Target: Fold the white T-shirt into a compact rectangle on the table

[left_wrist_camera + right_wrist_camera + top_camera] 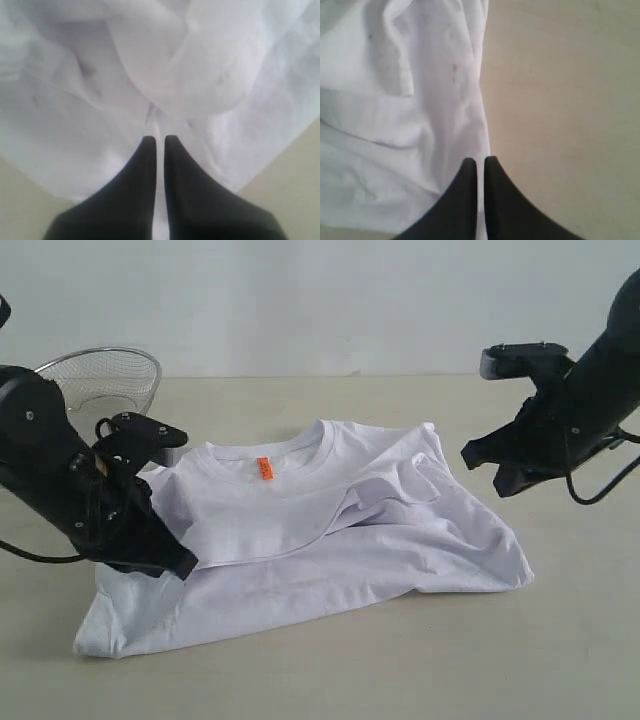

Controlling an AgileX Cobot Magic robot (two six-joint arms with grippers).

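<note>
— What colour is the T-shirt (340,530)?
— Plain white, with a small orange neck tag (265,469) at the collar. Close up, it has a few faint dark and reddish specks.
— And the table (420,670)?
— Pale beige, matte, no pattern.
— The wire-mesh basket (100,375)?
— Silver, a fine grid. The left gripper (160,142) and right gripper (480,162) are both black. The wall (320,300) is off-white.
</note>
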